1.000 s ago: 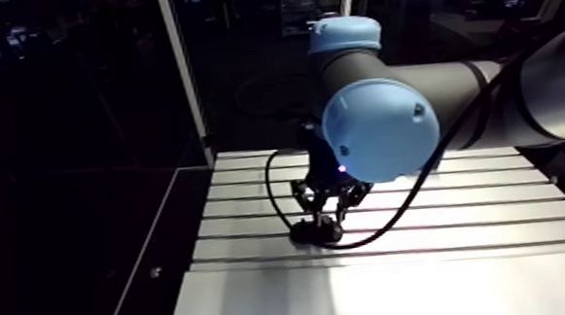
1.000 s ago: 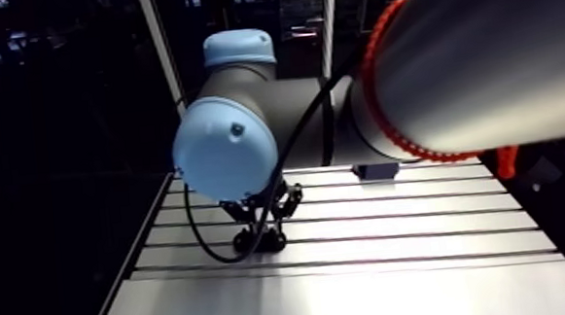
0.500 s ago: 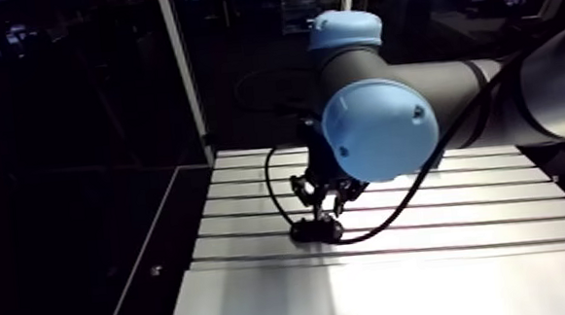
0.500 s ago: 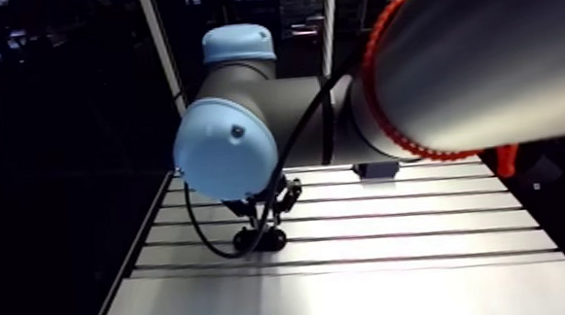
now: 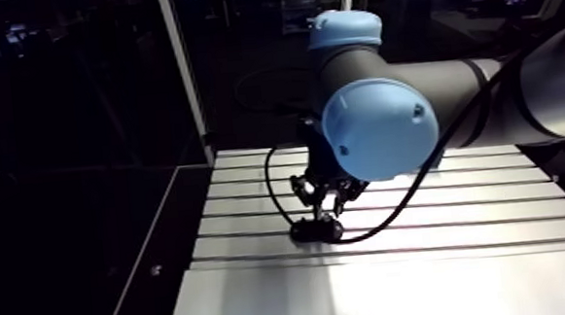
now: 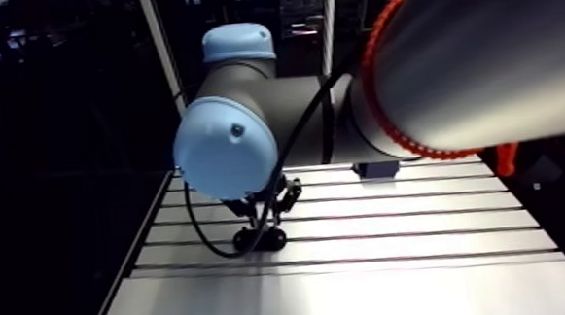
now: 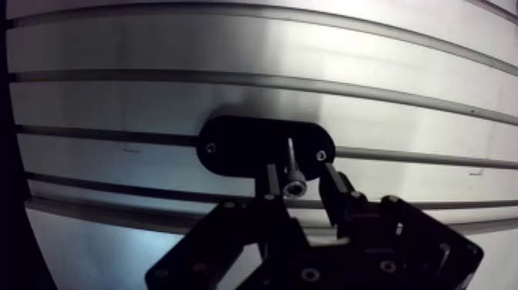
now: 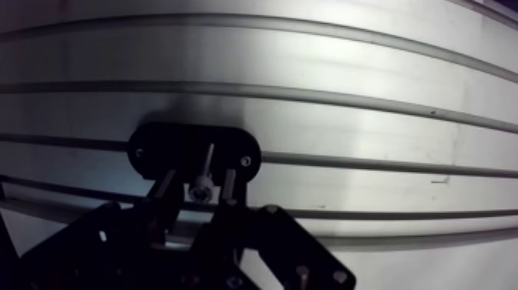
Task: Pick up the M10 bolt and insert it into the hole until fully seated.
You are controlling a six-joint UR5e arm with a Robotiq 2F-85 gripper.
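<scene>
A black oval plate (image 7: 239, 146) lies flat on the slotted aluminium table (image 7: 401, 100). The M10 bolt (image 7: 292, 187), silver with a socket head, stands upright with its shank going down into the plate near the middle. My gripper (image 7: 301, 183) hangs straight over it, and the bolt head sits between the fingers. A small gap shows on each side of the head, so the fingers (image 7: 333, 185) stand open around it. In the arm view the gripper (image 5: 327, 199) is just above the plate (image 5: 315, 231) near the table's front left.
The table's long slots (image 7: 401, 158) run crosswise under the plate. Its left edge (image 5: 196, 235) drops to a dark floor. A small dark block (image 6: 377, 170) sits at the table's far side. A black cable (image 5: 275, 194) loops beside the gripper.
The gripper has risen a little off the plate since the earliest frame, and the bolt now shows as a thin bright line between the fingers. Plate unmoved.
</scene>
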